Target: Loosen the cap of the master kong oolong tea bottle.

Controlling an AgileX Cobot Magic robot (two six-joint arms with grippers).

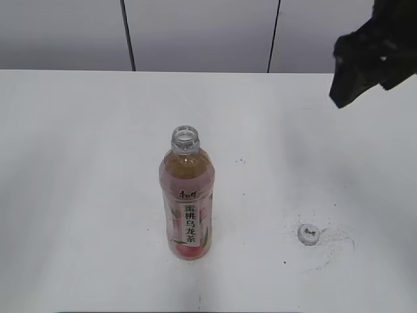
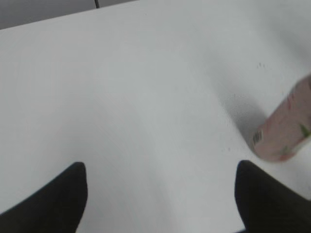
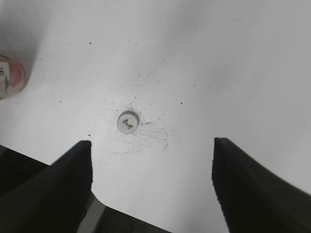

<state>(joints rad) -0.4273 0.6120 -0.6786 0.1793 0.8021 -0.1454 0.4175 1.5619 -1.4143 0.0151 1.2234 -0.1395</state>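
Standing uncapped, bottle (image 1: 187, 202) holds amber tea; cap (image 1: 308, 233) lies well apart.

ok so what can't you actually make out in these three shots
- Left gripper: absent from the exterior view; its wrist view cuts off everything but two dark fingertips.
- Bottle: blurred and cropped by the left wrist view's right edge; label unreadable there.
- Cap: logo too small to read.
- Right gripper: exterior view's corner cuts it.

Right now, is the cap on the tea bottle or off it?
Off. The bottle stands upright with its threaded neck bare, and the cap lies apart on the table, logo up, to the bottle's right.
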